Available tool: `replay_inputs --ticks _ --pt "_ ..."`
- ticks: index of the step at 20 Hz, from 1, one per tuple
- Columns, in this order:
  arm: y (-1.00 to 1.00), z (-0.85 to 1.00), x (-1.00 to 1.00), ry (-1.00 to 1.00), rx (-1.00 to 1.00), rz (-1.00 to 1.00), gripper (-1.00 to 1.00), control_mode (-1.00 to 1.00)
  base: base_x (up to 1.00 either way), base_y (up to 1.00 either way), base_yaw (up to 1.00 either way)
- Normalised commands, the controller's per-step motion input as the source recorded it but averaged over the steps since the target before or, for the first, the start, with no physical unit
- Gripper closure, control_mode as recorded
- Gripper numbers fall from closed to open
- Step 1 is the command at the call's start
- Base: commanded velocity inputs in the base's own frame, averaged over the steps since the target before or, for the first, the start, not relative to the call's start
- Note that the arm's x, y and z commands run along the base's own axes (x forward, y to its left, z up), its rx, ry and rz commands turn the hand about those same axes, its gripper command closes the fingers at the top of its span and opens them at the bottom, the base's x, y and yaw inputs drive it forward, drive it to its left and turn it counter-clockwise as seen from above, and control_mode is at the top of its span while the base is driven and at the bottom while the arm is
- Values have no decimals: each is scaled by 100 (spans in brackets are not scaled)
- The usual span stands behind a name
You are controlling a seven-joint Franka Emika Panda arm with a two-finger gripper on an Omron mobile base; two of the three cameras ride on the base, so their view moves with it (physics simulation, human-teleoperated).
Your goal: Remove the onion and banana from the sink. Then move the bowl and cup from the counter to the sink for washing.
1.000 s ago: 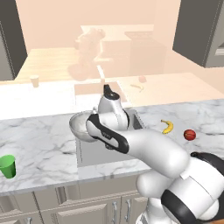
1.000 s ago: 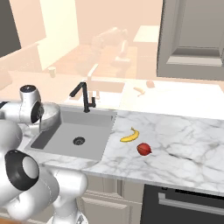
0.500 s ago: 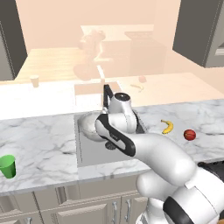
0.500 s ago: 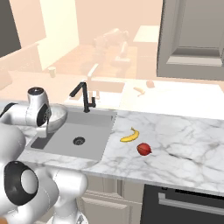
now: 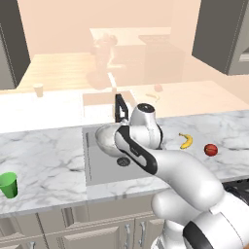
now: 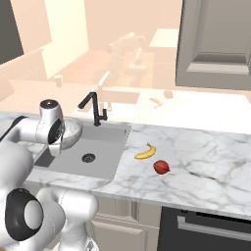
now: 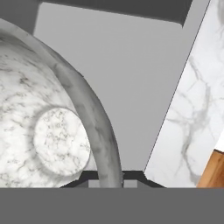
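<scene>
The grey-white speckled bowl hangs over the left part of the sink, tilted, with my gripper shut on its rim. In the hand view the bowl is seen from inside, above the grey basin floor. From the right base view the bowl sits just over the sink's left edge. The banana and the red onion lie on the counter right of the sink. The green cup stands upright at the counter's far left front.
A black faucet rises at the sink's back edge, close behind my wrist. The round drain lies below the bowl. In the right base view the banana and onion lie near each other on the marble.
My arm has swung to the right with the bowl, from above the sink's left rim to over the basin. The banana, onion and cup have not moved.
</scene>
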Motion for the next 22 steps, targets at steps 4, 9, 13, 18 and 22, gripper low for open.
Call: replay_inputs --ticks 4,9,13,18,22 --pt "-24 0 0 0 0 1 100 -100 0 0 0" --pt "-20 0 6 2 0 4 100 -100 0 0 0" --pt "-17 0 9 2 0 7 100 -100 0 0 0" --pt "-14 -1 10 5 -3 8 100 -100 0 0 0" --pt "-13 -2 12 6 -5 11 100 -100 0 0 0"
